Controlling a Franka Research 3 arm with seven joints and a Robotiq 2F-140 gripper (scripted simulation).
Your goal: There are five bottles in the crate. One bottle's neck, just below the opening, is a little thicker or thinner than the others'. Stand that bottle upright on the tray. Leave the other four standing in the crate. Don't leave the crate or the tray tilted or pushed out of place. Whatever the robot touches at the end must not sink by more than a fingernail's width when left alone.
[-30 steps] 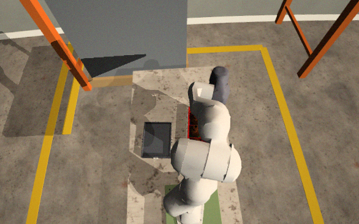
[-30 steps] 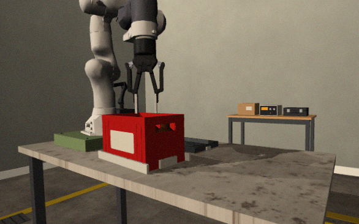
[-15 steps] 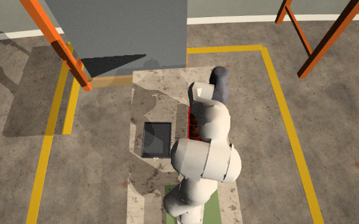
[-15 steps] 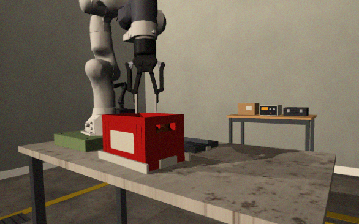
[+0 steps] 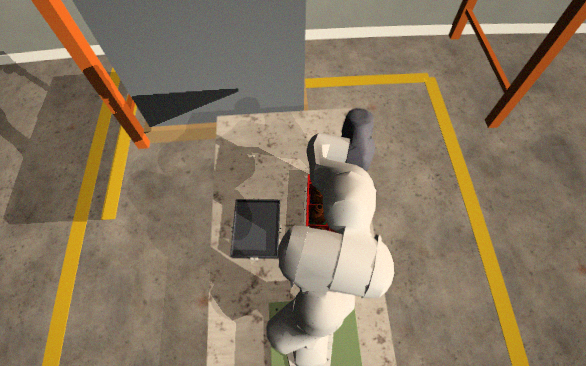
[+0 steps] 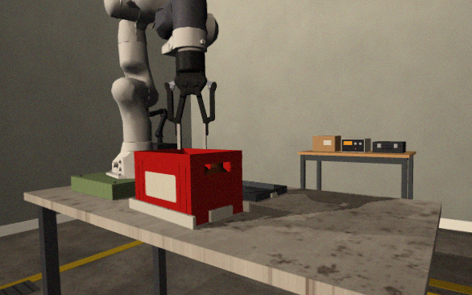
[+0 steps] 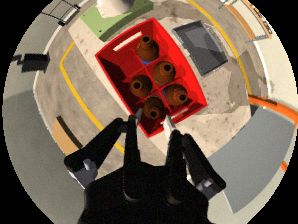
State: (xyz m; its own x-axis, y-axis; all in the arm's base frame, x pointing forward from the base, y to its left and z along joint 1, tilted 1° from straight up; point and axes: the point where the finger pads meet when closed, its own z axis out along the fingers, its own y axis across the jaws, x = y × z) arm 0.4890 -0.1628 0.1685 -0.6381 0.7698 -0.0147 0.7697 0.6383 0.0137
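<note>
Here, your tool (image 6: 192,147) hangs at the red crate's (image 6: 163,183) rim, its fingers part-open and gripping nothing. They straddle the nearest bottle (image 7: 153,110). The tray (image 5: 255,227) sits beside the crate on the worktop (image 6: 337,234).

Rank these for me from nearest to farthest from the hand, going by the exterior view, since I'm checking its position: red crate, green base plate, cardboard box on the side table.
1. Red crate: directly under the hand, fingertips at its rim.
2. Green base plate: lower left, beside the crate.
3. Cardboard box: far right, on the side table.
</note>
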